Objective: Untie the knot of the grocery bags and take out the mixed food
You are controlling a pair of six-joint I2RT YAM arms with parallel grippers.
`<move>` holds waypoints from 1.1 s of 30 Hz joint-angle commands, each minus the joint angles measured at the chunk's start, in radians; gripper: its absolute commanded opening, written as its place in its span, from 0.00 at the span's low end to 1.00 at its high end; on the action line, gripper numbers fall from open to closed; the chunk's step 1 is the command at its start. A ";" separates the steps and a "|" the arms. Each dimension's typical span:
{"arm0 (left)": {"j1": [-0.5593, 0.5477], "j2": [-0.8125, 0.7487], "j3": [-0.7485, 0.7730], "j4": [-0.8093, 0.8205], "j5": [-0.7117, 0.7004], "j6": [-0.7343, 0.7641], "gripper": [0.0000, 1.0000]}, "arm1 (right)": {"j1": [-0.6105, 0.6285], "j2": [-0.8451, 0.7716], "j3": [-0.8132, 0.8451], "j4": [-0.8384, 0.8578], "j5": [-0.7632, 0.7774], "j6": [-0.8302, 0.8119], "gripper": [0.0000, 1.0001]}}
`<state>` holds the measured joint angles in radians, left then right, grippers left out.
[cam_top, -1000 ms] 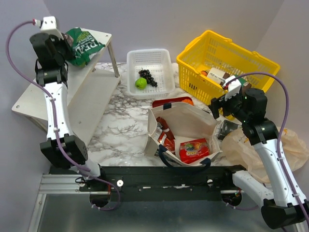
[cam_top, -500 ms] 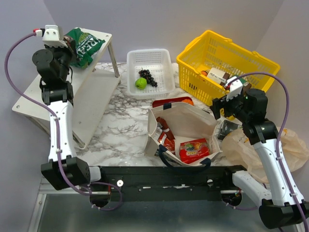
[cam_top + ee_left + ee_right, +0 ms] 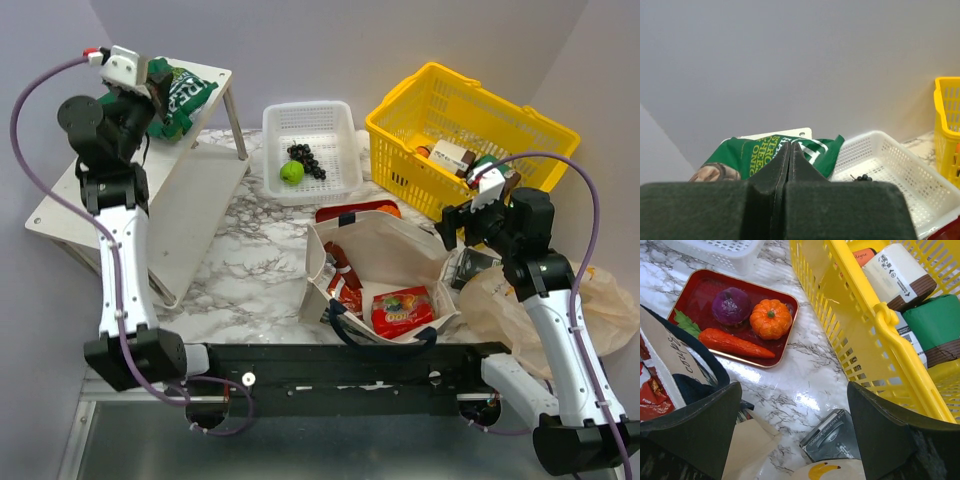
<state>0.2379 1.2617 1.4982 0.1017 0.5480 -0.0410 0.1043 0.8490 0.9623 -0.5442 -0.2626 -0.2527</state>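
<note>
The left pincer [image 3: 790, 146] is clenched on the top edge of the green snack bag [image 3: 755, 152] on the white shelf [image 3: 200, 190], apparently its sorting place. The right pincer [image 3: 792, 390] hangs released over the tabletop [image 3: 810, 365] between the canvas tote [image 3: 400, 250] and the yellow basket [image 3: 840, 305], probably positioned for the red snack packets [image 3: 403, 310] inside the tote. The plastic bag [image 3: 500, 300] lies slack under the right arm, and its knot is not discernible.

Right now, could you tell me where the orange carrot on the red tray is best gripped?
Probably across its thick middle, from straight above: the orange carrot lies flat on the shallow red tray, with the purple onion close beside.
</note>
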 commanded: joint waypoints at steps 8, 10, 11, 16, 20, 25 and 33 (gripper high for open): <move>0.023 0.272 0.221 -0.083 0.217 -0.052 0.00 | -0.023 -0.053 -0.066 0.010 -0.032 0.027 0.94; 0.023 0.312 0.240 -0.099 0.242 -0.066 0.00 | -0.035 -0.056 -0.073 0.009 -0.035 0.032 0.94; 0.023 0.318 0.240 -0.097 0.239 -0.074 0.00 | -0.040 -0.057 -0.074 0.007 -0.038 0.035 0.94; 0.021 0.363 0.238 -0.158 0.112 -0.037 0.00 | -0.052 -0.060 -0.079 0.004 -0.040 0.035 0.94; 0.002 0.390 0.229 -0.175 0.060 0.035 0.00 | -0.055 -0.062 -0.088 0.004 -0.046 0.036 0.94; -0.040 0.467 0.304 -0.178 0.040 0.067 0.00 | -0.061 -0.061 -0.096 0.009 -0.053 0.039 0.94; -0.164 0.534 0.407 -0.106 -0.219 0.116 0.00 | -0.071 -0.070 -0.097 -0.002 -0.049 0.038 0.94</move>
<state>0.1390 1.7489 1.8248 -0.0196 0.5034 0.0212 0.0437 0.7925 0.8761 -0.5247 -0.2943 -0.2195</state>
